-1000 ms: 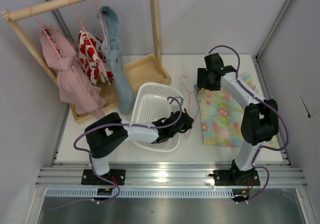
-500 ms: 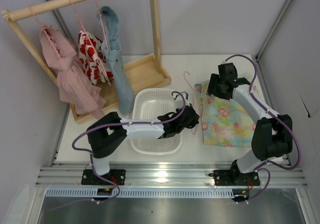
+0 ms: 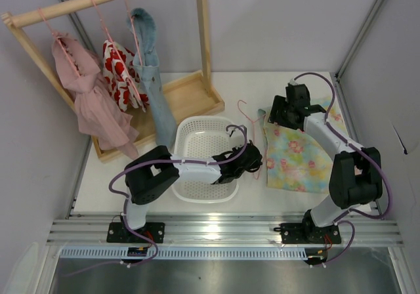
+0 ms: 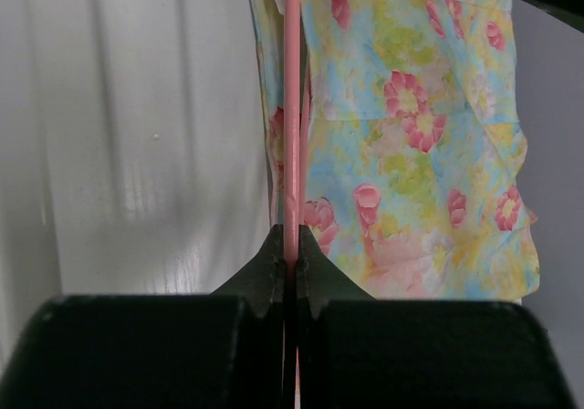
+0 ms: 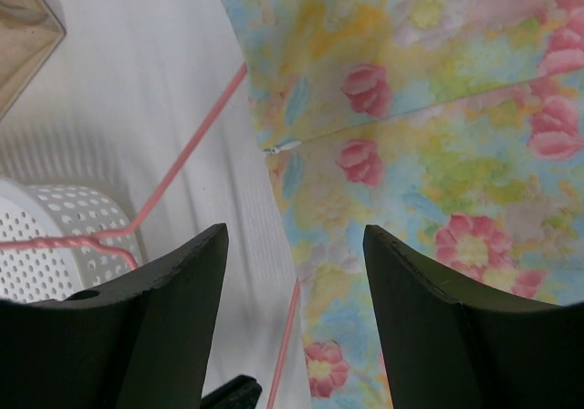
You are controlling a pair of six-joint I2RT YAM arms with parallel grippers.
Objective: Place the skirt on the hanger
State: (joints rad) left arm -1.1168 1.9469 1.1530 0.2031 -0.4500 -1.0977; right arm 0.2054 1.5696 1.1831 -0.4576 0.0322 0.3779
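Two arms over white tabletop (image 3: 249, 84). Left jaws pinched tight on thin pink wire hanger (image 4: 292, 108), wire running straight out from between the tips, just beside white perforated plastic basket (image 3: 197, 120). Pale yellow and turquoise cloth skirt with pink flowers (image 3: 295, 159) flat on tabletop at right. Left edge of skirt overlapping the wire; wire slipping under skirt's corner in right wrist view. Cannot tell whether inside the opening or merely beneath the cloth. Right jaws wide, holding nothing, hovering above that same corner.

Step in hand, by judgement: feeding hanger into skirt, barely begun, most of the cloth clear of the wire.

Next move likely calls for right jaws to drop and pinch a single layer at the edge, lifting it open, with hanger held level and slid further in. Risk: catching both layers, or dragging skirt along.
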